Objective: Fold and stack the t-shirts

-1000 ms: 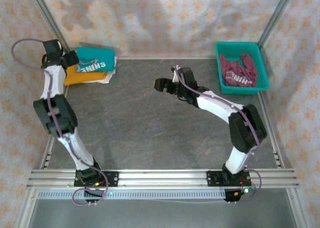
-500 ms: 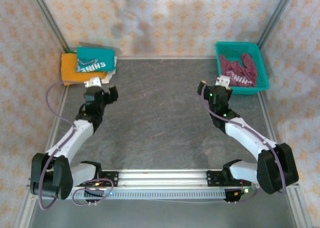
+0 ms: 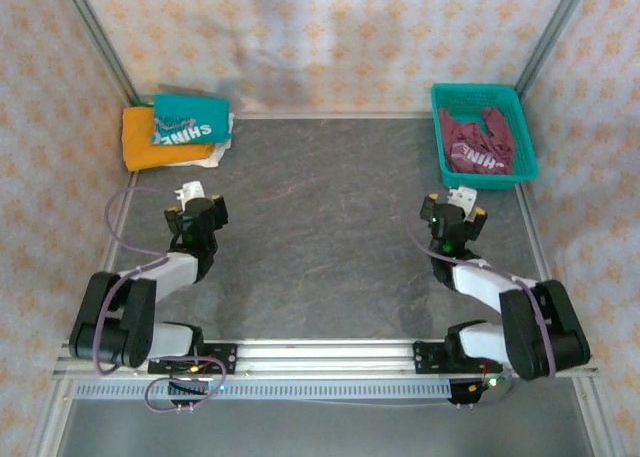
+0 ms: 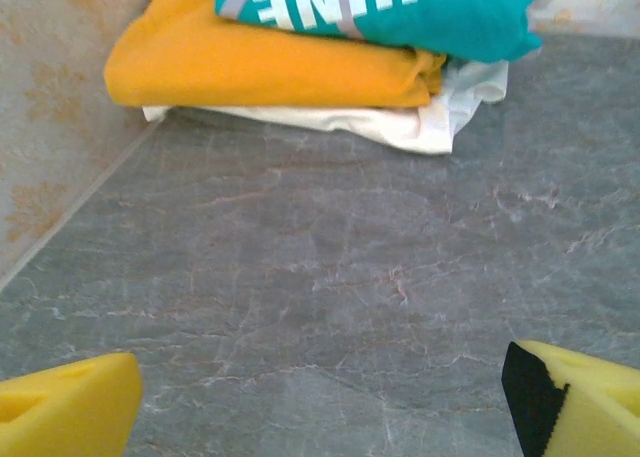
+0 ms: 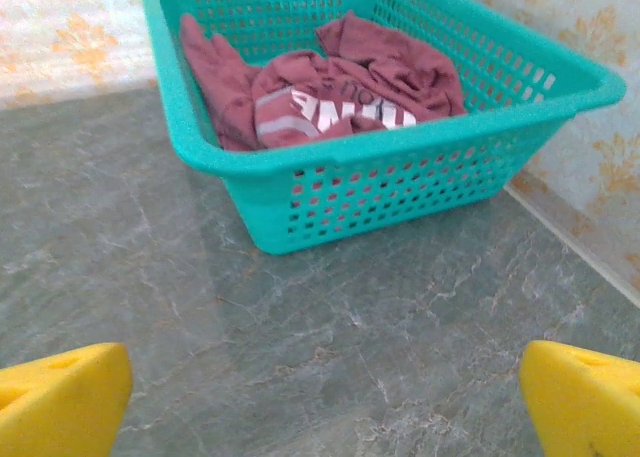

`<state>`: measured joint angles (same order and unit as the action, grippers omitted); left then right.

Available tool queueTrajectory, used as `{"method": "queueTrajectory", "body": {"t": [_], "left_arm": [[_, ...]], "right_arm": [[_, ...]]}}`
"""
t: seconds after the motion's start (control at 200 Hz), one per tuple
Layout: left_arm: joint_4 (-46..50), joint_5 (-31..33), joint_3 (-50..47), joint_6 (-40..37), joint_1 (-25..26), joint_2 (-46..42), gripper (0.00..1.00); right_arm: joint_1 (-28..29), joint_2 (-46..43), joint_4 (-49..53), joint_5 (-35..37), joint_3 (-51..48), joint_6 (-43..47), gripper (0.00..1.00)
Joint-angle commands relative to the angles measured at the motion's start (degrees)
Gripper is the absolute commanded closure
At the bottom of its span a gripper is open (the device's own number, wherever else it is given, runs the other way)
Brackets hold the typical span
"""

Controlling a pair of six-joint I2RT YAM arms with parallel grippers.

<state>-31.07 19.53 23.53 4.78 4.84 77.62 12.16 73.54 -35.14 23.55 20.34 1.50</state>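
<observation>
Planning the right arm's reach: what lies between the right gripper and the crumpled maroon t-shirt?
Right wrist view: bare grey table, then the near wall of the teal plastic lattice basket holding the maroon t-shirt.

teal shirt (image 4: 400,2): folded, white "SHINE" lettering facing up; top of a stack well apart from the basket (image 5: 400,142), to its left.
orange shirt (image 4: 260,67): plain, folded flat, directly under the teal one, jutting out on the side away from the basket.
white shirt (image 4: 410,127): bottom of the stack, slightly rumpled edge peeking out toward the basket.
maroon shirt (image 5: 340,87): unfolded, crumpled inside the basket, white lettering partly visible.
</observation>
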Motion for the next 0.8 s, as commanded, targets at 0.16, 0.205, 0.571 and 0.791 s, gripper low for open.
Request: {"method": "queueTrajectory", "body": {"t": [0.16, 0.205, 0.571, 0.791], "left_arm": [[-16.43, -5.80, -2.59, -4.08, -0.53, 6.61, 0.07], [-19.92, -7.35, -3.48, -5.19, -0.45, 8.04, 0.07], [-11.58, -12.59, 0.83, -5.13, -1.99, 8.11, 0.00], [-11.53, -12.66, 0.88, -5.15, -1.94, 8.11, 0.00]], "right_arm": [[-4.22, 9.51, -24.06, -9.78, -4.95, 4.91, 0.00], [-5.68, 12.05, -29.55, -13.18, -6.71, 4.19, 0.00], [-11.28, 15.22, -16.35, -20.60, 1.70, 0.13, 0.01], [-11.02, 14.98, -14.44, -22.94, 2.31, 1.30, 0.01]]}}
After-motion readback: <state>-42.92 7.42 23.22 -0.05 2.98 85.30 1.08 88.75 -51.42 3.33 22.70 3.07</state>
